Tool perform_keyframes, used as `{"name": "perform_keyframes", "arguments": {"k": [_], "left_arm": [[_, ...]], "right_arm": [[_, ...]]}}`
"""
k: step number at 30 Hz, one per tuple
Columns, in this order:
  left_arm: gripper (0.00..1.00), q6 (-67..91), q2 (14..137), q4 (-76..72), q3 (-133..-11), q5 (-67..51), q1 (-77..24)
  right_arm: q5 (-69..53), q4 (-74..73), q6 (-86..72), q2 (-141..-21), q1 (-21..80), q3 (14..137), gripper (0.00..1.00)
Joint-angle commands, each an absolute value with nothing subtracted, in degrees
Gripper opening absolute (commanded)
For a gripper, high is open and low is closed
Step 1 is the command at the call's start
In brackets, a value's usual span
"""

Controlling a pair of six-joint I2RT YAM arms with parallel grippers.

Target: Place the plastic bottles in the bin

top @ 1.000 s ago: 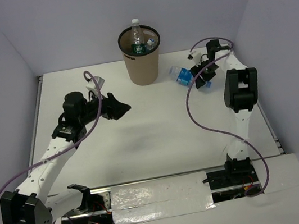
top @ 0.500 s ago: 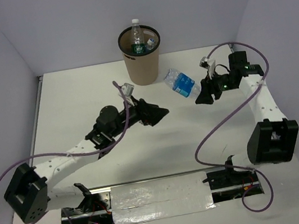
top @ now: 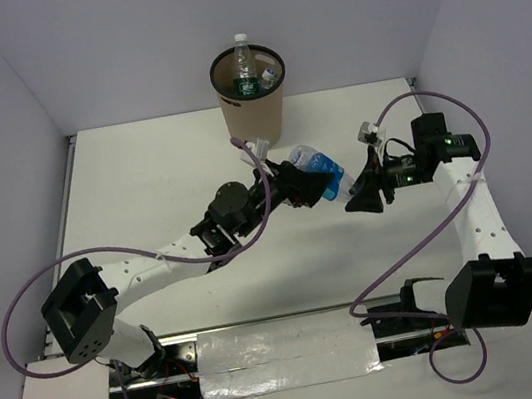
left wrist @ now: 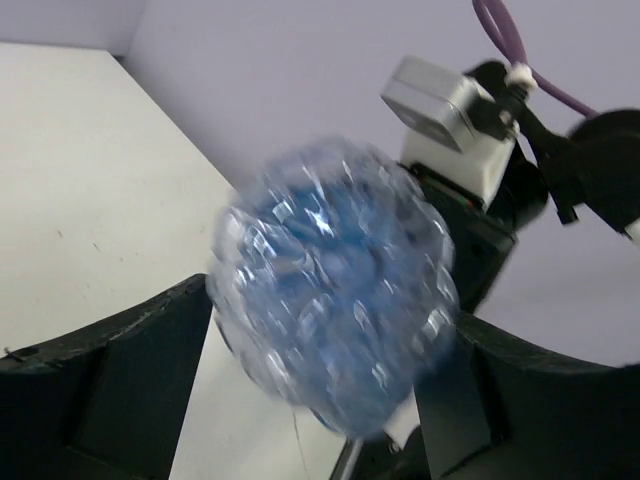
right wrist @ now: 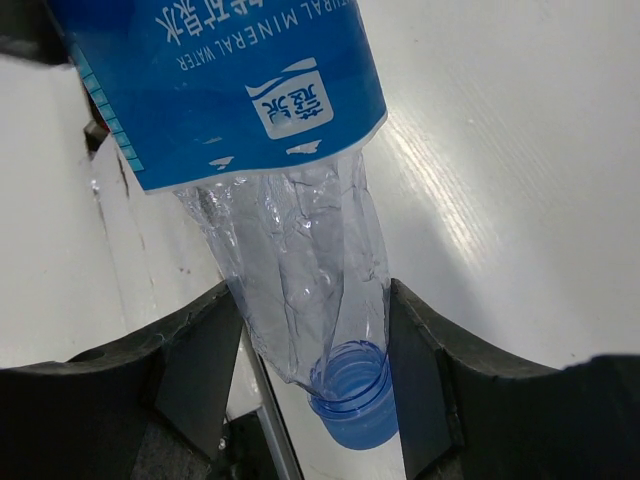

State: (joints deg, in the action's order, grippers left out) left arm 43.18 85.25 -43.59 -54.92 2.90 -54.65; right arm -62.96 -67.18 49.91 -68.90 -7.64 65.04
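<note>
A crumpled clear plastic bottle (top: 321, 167) with a blue label and blue cap is held in the air over the table. My right gripper (top: 359, 195) is shut on its neck just above the cap (right wrist: 358, 405), and the neck is squashed between the fingers (right wrist: 200, 370). My left gripper (top: 312, 185) is open, with its jaws standing on either side of the bottle's base (left wrist: 335, 300). The base looks blurred there. The tan-brown bin (top: 252, 112) stands at the back and holds an upright bottle (top: 243, 61) and another bottle (top: 269, 75).
The right arm's wrist camera (left wrist: 440, 105) and purple cable (left wrist: 520, 60) sit close behind the bottle in the left wrist view. The white table (top: 143, 189) is walled by grey panels. A table edge strip (right wrist: 265, 400) runs under the right gripper.
My left arm has swung right and up until its open jaws reach the bottle's base. My right gripper has carried the bottle leftward and toward the table's middle.
</note>
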Motion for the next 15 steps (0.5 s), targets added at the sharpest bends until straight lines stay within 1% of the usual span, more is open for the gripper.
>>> {"name": "perform_keyframes", "arguments": {"k": [1,4,5,6,7,8,9,10,11,12,15], "left_arm": [[0.87,41.22,86.13,-45.45,-59.40,7.82,-55.63],[0.68,41.14,86.66,-42.63,-61.08,8.79,-55.99],[0.46,41.05,86.66,-41.58,-61.43,8.88,-55.99],[0.36,41.22,86.57,-40.53,-62.04,9.31,-56.07],[0.23,40.96,86.22,-39.65,-62.31,9.66,-56.07],[0.03,40.61,85.87,-38.42,-62.40,10.02,-56.07],[0.00,39.91,85.43,-37.63,-62.49,10.28,-55.99],[0.00,39.29,84.91,-36.57,-62.66,10.72,-56.07],[0.00,38.33,83.77,-35.43,-62.93,11.07,-55.99],[0.00,36.41,83.15,-32.03,-63.63,12.55,-55.99],[0.00,30.79,80.34,-24.12,-66.26,16.85,-55.81]], "right_arm": [[-67.59,-72.42,54.93,-66.45,-7.21,64.25,0.02],[-68.11,-71.11,54.15,-64.87,-7.12,63.11,0.02],[-68.20,-70.32,54.31,-64.52,-7.12,62.41,0.03],[-68.03,-69.96,54.49,-63.99,-7.12,62.23,0.05],[-68.11,-69.87,55.28,-63.72,-7.12,61.79,0.10],[-68.03,-70.13,55.89,-63.37,-7.12,61.70,0.21],[-68.03,-69.96,56.07,-63.28,-7.21,61.61,0.55],[-68.11,-69.79,55.90,-63.19,-7.29,61.61,0.69],[-68.20,-68.74,55.29,-62.67,-7.47,61.44,0.81],[-68.55,-67.86,54.59,-62.41,-7.73,61.17,1.00],[-68.91,-63.55,50.72,-61.00,-10.01,60.38,1.00]]}}
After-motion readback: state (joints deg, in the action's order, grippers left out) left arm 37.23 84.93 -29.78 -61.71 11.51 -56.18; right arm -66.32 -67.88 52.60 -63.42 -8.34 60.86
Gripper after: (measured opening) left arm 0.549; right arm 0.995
